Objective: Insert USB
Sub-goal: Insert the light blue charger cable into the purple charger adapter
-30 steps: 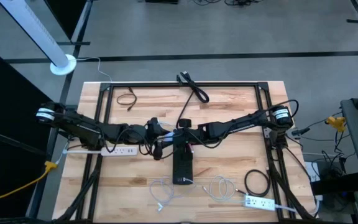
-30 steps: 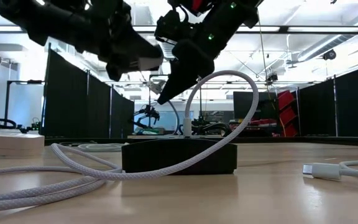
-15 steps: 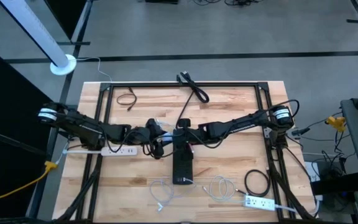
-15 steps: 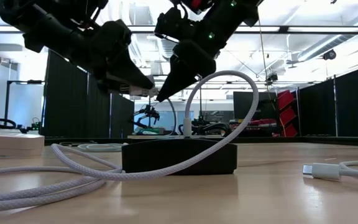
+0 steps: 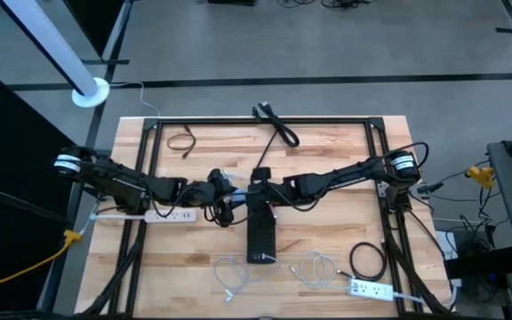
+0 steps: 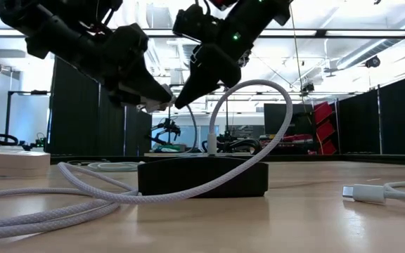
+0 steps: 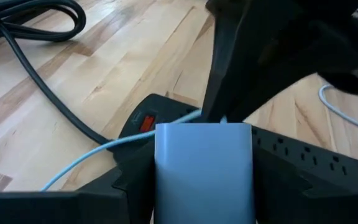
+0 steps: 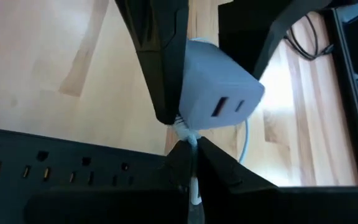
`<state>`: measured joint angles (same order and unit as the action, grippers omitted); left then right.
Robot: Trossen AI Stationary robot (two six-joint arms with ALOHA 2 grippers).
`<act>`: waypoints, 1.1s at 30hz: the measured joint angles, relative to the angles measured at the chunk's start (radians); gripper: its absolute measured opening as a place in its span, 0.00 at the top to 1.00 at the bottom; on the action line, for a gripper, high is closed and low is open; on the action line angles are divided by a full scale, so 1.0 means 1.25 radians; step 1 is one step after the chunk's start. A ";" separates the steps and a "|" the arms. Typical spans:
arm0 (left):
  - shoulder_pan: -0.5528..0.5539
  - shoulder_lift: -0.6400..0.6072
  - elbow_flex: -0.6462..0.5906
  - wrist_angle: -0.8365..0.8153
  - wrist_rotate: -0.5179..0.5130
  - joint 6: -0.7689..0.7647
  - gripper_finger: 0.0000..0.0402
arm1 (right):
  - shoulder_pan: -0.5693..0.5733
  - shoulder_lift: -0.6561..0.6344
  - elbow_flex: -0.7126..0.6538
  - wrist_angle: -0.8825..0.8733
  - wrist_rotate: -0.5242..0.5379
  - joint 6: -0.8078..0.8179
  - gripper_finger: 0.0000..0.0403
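Observation:
A white USB charger block [image 7: 204,174] hangs above the far end of a black power strip [image 5: 261,233] at the table's middle. My left gripper [image 5: 229,188] is shut on it. Two USB ports [image 8: 229,107] show on the block's face. My right gripper [image 8: 190,158] comes from the right, shut on the plug [image 8: 185,132] of a thin pale cable [image 7: 98,155]. The plug's tip stands at the block's lower edge, below the ports. A white braided cable [image 6: 255,95] arches up from the strip's top. My left gripper pinches the charger block by two opposite sides [image 7: 161,168] between its two fingers. It comes slanting down from the table's left. The block is lifted clear of the strip, its port face toward my right gripper. My right gripper pinches the cable's plug [image 8: 188,144] between its fingertips, slanting down from the table's right, the fingers along the plug. The plug's tip touches or nearly touches the block below the ports. The cable hangs slack.
A white power strip [image 5: 172,215] lies under my left arm, another [image 5: 370,289] at the near right beside a black cable coil [image 5: 367,260]. Loose white cables [image 5: 238,271] lie near the front edge. Black cords [image 5: 276,124] lie at the far side.
My left gripper has dropped and tipped downward with the charger block, bringing it close against my right gripper's fingertips. My right gripper has shifted slightly with the plug and stays shut on it.

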<state>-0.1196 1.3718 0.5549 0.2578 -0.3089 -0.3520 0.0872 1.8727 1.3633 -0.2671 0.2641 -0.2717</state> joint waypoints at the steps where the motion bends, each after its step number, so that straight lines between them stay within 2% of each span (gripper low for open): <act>1: 0.000 0.000 0.000 -0.005 0.000 0.000 0.52 | 0.000 -0.001 0.001 -0.005 0.001 0.002 1.00; 9: 0.003 0.003 -0.003 -0.046 0.001 0.014 0.52 | -0.002 -0.008 0.007 -0.076 0.001 0.047 1.00; 17: -0.001 0.003 -0.003 -0.004 -0.060 0.082 0.52 | -0.007 -0.008 0.007 -0.095 0.004 0.068 1.00; 22: -0.011 0.003 -0.003 0.009 -0.060 0.155 0.52 | -0.009 -0.008 0.006 -0.107 0.047 0.057 1.00; 26: -0.011 0.002 -0.003 -0.016 -0.061 0.165 0.52 | -0.009 -0.021 0.004 -0.113 0.067 0.055 1.00; 30: -0.011 0.002 -0.006 -0.011 -0.062 0.165 0.52 | -0.007 -0.046 0.004 -0.058 0.065 0.047 1.00; 33: -0.012 0.002 -0.006 0.015 -0.060 0.167 0.52 | -0.008 -0.041 0.004 0.027 -0.008 0.010 1.00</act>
<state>-0.1341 1.3739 0.5472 0.2767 -0.3841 -0.1434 0.0776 1.8210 1.3685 -0.2337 0.2547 -0.2591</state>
